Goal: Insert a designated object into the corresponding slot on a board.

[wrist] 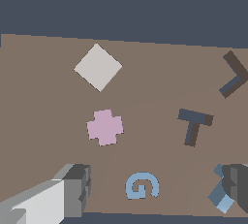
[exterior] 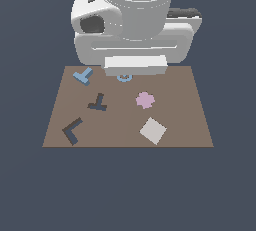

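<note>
While the arm hangs over the far edge of the board (exterior: 185,125), the tool (wrist: 155,189) has nothing in it: the wrist view shows its two fingers (wrist: 72,189) spread wide, with the light-blue G-shaped ring (wrist: 142,185) lying on the brown surface between them. That is the worry. The piece wanted is the small light-blue T-shaped block (exterior: 83,76), which lies flat near the far corner on the exterior view's left, just beside one finger and partly hidden by it in the wrist view. If the arm comes straight down from here, I think it closes on the ring, or that finger lands on the T and knocks it askew.

The dark T-shaped slot (exterior: 98,103) sits a little nearer the front edge than the block, apart from it, and the block looks turned at a different angle from it, so it probably needs rotating before it drops in. The dark L-shaped recess (exterior: 73,131), near the front corner on the same side, is a possible wrong target. The pink flower piece (exterior: 145,100) and pale square (exterior: 153,130) lie clear, toward the exterior view's right. No desk shows beneath the board.
</note>
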Tool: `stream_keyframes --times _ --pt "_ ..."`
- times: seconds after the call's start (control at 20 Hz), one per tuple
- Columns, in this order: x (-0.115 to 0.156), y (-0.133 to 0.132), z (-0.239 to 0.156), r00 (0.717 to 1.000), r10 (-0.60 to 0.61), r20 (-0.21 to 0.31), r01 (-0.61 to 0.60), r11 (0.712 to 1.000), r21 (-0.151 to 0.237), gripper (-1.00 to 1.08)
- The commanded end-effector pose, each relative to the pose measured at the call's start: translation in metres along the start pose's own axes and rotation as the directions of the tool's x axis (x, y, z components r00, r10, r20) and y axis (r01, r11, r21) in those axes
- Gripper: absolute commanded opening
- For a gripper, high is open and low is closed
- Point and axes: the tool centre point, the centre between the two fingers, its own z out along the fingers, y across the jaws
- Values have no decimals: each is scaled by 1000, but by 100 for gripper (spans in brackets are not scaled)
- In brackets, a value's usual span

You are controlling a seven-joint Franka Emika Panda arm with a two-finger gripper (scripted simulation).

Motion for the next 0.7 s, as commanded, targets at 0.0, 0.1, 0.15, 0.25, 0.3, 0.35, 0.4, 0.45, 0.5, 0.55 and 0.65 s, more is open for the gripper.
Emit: stream_keyframes --times 0.0,0.1,0.15,0.25,0.3,0.35,0.4,0.45,0.5,0.55,0.65 --pt "0 0 0 1000 0 0 0 1000 0 100" --pt "0 2 1 1000 6 0 -6 1000 0 100" --pt "-1 4 2 1000 13 0 -13 1000 0 100" --pt "-3 10 7 999 37 0 -37 999 1 100" --pt "-4 15 9 999 53 0 -53 999 1 100" --pt "-6 20 13 997 71 1 -71 997 2 100" --pt "-8 26 17 996 93 1 -93 996 2 100" --pt "-11 32 21 993 117 1 -117 993 3 100" --pt "-14 40 26 990 143 1 -143 990 3 100" --pt "-17 47 31 985 172 2 -172 985 4 100" --pt "-26 64 43 972 235 3 -235 972 6 100"
